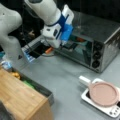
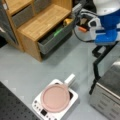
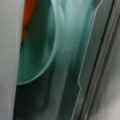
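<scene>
My gripper (image 1: pixel 62 44), on a white and blue hand, hangs at the open front of a silver toaster oven (image 1: pixel 100 32) in a front view. The hand also shows in a front view's top right, above the oven's dark door frame (image 2: pixel 98 62). Up close in the wrist view, a teal bowl (image 3: pixel 37 50) sits inside the oven, and something orange (image 3: pixel 28 12) lies in or behind it. The oven's metal frame (image 3: pixel 100 62) runs down the wrist view's right. My fingertips do not show clearly in any view.
A pink pan (image 1: pixel 103 93) with a white handle rests on a white hotplate (image 2: pixel 72 106). A wooden cabinet (image 2: pixel 42 22) has an open grey drawer (image 2: pixel 53 40) holding yellow and green items. An orange object (image 1: pixel 49 50) lies near the gripper.
</scene>
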